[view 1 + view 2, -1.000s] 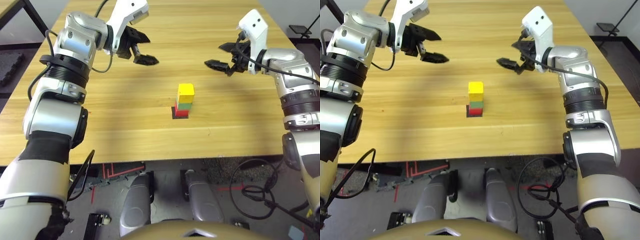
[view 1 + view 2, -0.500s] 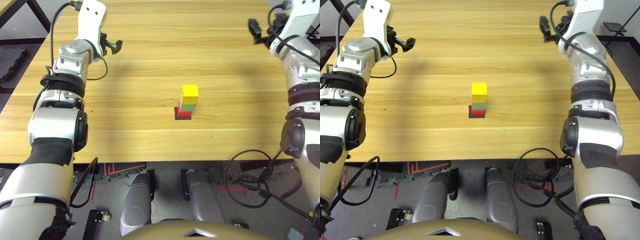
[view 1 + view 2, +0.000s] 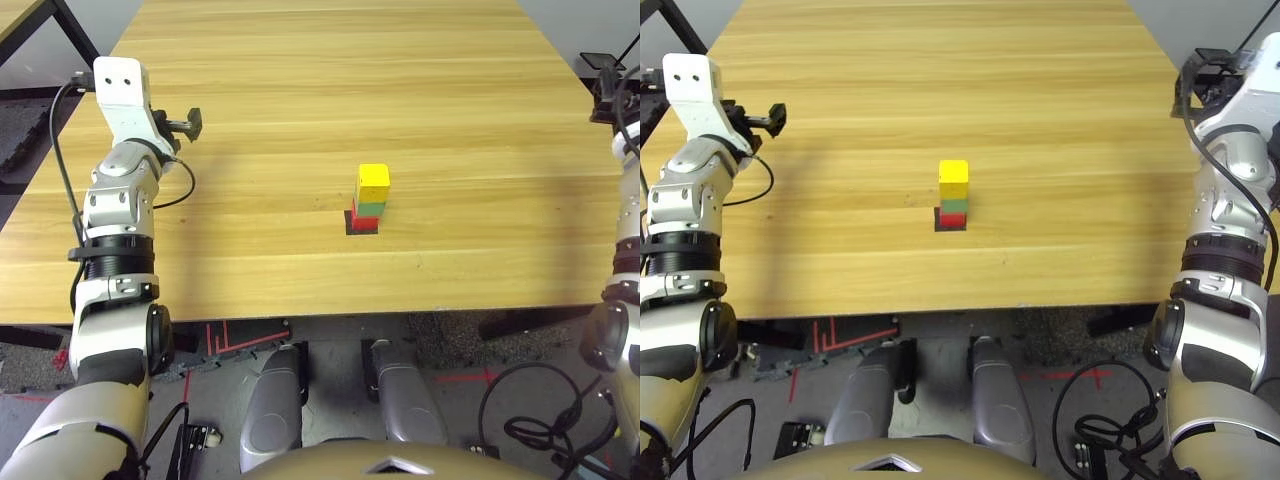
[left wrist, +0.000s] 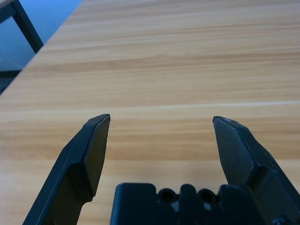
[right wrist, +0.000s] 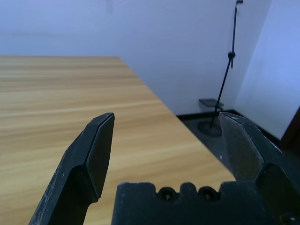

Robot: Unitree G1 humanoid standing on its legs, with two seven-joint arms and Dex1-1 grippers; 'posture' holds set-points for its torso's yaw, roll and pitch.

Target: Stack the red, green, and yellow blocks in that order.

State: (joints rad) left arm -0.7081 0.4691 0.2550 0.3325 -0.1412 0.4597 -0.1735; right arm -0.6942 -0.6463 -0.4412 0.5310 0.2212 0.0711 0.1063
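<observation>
Mid-table, the three blocks form one upright stack: the red block [image 3: 364, 223] at the bottom, the green block [image 3: 370, 208] on it, the yellow block [image 3: 373, 180] on top. The stack rests on a flat black square patch [image 3: 350, 226]. My left gripper [image 3: 190, 123] hovers far to the stack's left, near the table's left edge; in the left wrist view its fingers [image 4: 96, 140] stand wide apart over bare wood. At the table's right edge my right gripper [image 3: 1190, 85] is open too, nothing between its fingers [image 5: 98, 145]. Neither gripper touches a block.
The wooden table [image 3: 300, 60] stretches far behind and to both sides of the stack. Beyond its right edge are dark floor and a thin black stand [image 5: 229, 61]. Cables [image 3: 520, 400] lie on the floor under the front edge.
Both arms have swung outward from above the middle of the table to its left and right edges. The stack has stayed in place. Both grippers remain open.
</observation>
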